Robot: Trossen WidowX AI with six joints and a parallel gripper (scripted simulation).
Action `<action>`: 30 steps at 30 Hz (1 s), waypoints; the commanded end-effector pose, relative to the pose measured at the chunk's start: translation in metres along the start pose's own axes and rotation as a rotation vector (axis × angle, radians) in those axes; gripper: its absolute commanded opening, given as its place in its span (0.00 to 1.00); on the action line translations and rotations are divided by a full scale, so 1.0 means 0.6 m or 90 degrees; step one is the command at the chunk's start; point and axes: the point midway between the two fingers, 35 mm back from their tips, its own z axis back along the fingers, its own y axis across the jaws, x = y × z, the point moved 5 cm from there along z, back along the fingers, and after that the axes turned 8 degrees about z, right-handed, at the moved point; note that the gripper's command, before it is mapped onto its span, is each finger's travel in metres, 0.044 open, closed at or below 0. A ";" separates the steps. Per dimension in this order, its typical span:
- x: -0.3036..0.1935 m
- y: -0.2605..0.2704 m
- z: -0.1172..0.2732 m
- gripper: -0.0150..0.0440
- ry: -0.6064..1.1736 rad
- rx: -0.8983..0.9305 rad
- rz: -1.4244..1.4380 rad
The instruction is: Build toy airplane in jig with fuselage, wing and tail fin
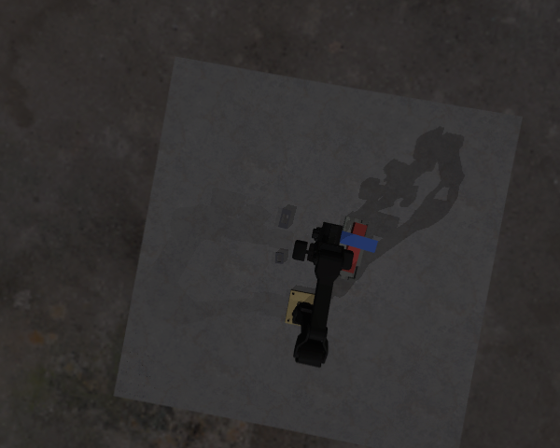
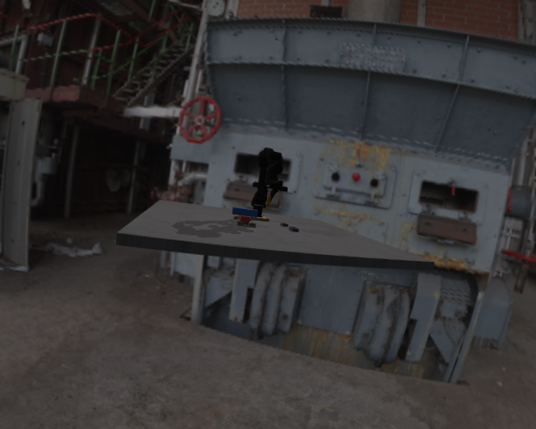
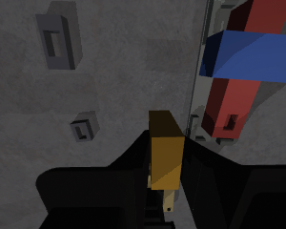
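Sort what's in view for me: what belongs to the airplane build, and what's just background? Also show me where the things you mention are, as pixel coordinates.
Part of the job:
- red fuselage (image 1: 354, 259) (image 3: 232, 102)
- blue wing (image 1: 358, 242) (image 2: 245, 212) (image 3: 253, 55)
- yellow tail fin (image 3: 167, 162), in the gripper (image 3: 158, 134)
- gray jig (image 3: 199, 93)

Not part of it:
- red handwheel (image 2: 199, 119)
- metal staircase (image 2: 160, 69)

Unclear: two small gray slotted blocks, possibly part holders.
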 end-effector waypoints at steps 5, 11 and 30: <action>-0.006 -0.040 -0.010 0.25 0.003 0.001 -0.008; -0.014 -0.071 -0.016 0.25 0.003 0.000 -0.017; -0.054 -0.164 -0.035 0.25 0.004 -0.004 -0.044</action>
